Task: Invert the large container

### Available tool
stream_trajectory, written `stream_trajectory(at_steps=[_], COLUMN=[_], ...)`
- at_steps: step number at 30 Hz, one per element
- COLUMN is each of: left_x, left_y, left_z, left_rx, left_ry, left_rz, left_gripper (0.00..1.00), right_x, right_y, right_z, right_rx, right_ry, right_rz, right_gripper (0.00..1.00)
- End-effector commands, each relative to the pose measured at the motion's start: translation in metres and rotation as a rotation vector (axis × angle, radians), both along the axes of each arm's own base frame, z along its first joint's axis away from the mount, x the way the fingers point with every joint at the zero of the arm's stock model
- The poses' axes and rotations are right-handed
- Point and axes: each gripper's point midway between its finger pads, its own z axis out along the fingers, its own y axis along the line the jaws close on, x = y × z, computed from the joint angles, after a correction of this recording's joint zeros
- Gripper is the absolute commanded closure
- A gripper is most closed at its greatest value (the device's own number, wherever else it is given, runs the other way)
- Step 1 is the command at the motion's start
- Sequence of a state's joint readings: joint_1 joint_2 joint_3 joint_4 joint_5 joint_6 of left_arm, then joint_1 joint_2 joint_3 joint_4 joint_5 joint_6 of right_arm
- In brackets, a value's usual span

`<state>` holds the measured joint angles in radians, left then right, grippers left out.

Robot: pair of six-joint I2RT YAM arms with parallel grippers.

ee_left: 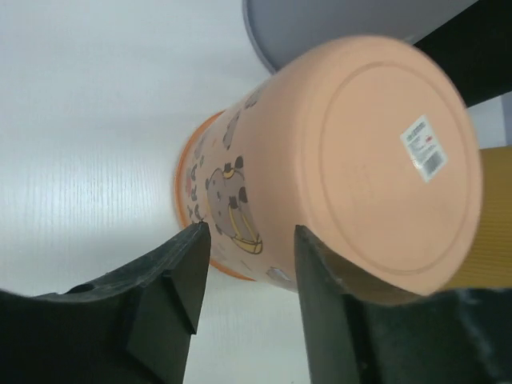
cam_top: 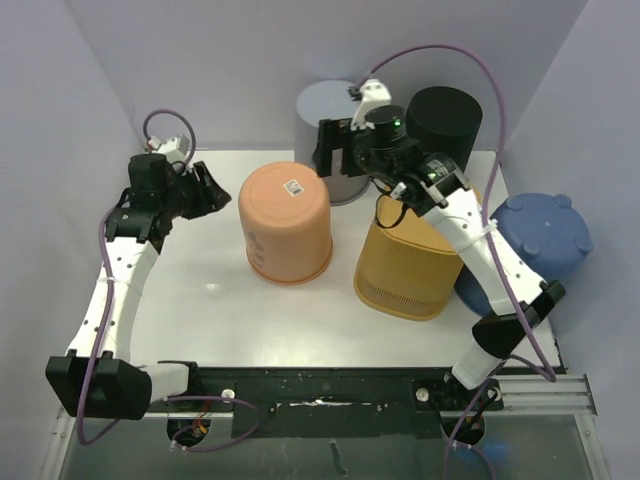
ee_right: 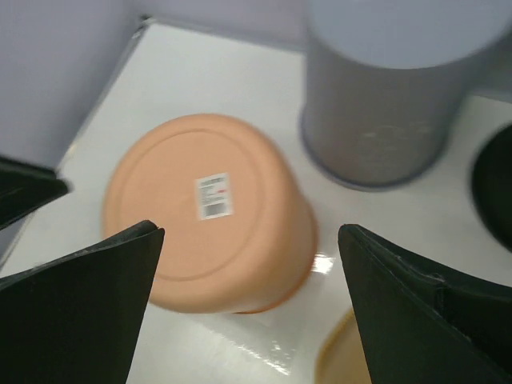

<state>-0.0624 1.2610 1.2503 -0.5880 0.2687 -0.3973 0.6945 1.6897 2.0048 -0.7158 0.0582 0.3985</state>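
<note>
The container (cam_top: 285, 222) stands upside down on the table (cam_top: 200, 300), its long axis upright, with the labelled base up and the rim down. It sits just ahead of my left fingers (ee_left: 172, 280), which are parted with nothing between them. My right fingers (ee_right: 80, 312), above it, are spread wide and hold nothing.

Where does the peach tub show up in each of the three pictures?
Top view: peach tub, bottom up, left of centre.
Left wrist: the tub fills the middle and right.
Right wrist: the tub sits lower left of centre.
Shared landmark: the grey bin right behind it.
</note>
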Motion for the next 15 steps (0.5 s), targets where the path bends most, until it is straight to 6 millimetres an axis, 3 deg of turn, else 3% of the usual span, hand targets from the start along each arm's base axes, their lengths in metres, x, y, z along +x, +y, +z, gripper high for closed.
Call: stream_trajectory(at_steps=[1, 4, 10, 15], left_x=[0.002, 0.009, 0.017, 0.014], left_y=[0.007, 0.018, 0.042, 0.054], left_z=[0.050, 0.056, 0.059, 0.059], left_rx=[0.019, 0.001, -0.022, 0.020], left_ry=[-0.129, -0.131, -0.111, -0.111], left_rz=[0.023, 0.123, 0.328, 0.385], left_gripper=[0.43, 0.32, 0.31, 0.31], right_x=[0.017, 0.015, 0.000, -0.013], right_y=[-0.127, -0.168, -0.233, -0.267], right_z=[0.052, 0.056, 0.054, 0.048], right_rx=[-0.119, -0.138, -0.109, -0.051], right_ry=[-0.190, -0.207, -0.212, -0.212], right_rz=[-0.459, -0.554, -0.694, -0.791], right_gripper=[0.02, 0.03, 0.02, 0.02])
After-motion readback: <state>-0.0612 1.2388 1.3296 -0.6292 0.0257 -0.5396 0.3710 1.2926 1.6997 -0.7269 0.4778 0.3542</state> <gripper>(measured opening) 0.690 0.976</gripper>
